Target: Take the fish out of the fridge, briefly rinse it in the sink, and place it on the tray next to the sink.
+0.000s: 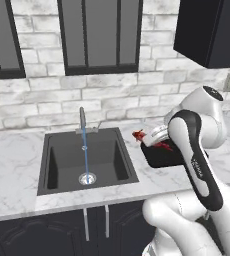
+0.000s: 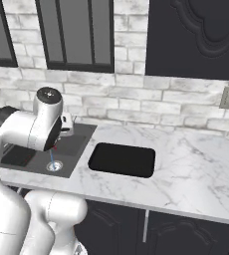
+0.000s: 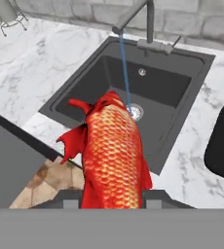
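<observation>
Sink (image 1: 57, 165): dark grey basin, left-centre of the left base view; tap (image 1: 82, 119) running, thin blue stream falling to the round drain (image 1: 87, 178).

Fish (image 3: 111, 151): bright red, scaled, centre-bottom of the hand view, pinched between the two dark finger tips; in the left base view, a small red shape (image 1: 138, 134) just right of the basin's rim.

Gripper (image 1: 154, 137): jaws nearly closed on the fish, over the boundary between basin and tray.

Tray (image 2: 122, 159): flat, black, right of the basin on the marble counter (image 2: 196, 164).

Risk: the grip holds the middle only; a swing could let the fish slip and land on the counter.
</observation>
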You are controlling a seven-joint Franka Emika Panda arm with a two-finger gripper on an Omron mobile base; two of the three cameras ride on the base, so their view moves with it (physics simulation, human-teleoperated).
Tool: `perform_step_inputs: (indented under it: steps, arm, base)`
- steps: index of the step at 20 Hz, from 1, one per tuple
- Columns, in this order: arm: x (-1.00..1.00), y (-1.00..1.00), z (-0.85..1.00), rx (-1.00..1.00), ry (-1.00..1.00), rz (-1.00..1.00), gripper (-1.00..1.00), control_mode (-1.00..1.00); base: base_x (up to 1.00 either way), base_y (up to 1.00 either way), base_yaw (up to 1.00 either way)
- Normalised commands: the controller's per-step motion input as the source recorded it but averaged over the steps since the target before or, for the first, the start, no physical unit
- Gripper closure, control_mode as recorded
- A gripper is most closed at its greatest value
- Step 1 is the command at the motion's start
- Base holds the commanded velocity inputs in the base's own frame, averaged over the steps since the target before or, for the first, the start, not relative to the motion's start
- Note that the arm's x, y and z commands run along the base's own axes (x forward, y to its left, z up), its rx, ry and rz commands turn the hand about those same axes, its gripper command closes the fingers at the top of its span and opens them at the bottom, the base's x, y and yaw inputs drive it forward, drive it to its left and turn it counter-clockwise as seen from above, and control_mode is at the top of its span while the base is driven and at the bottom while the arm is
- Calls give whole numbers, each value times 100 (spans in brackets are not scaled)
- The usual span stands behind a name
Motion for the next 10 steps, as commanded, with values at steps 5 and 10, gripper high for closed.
perform_step_inputs:
  steps: [5,10]
  arm:
    - [40,54,-24,-3,5,16,100,-100]
    - [59,26,-22,-3,0,16,100,-100]
  base:
    - [0,0,0]
    - [0,0,0]
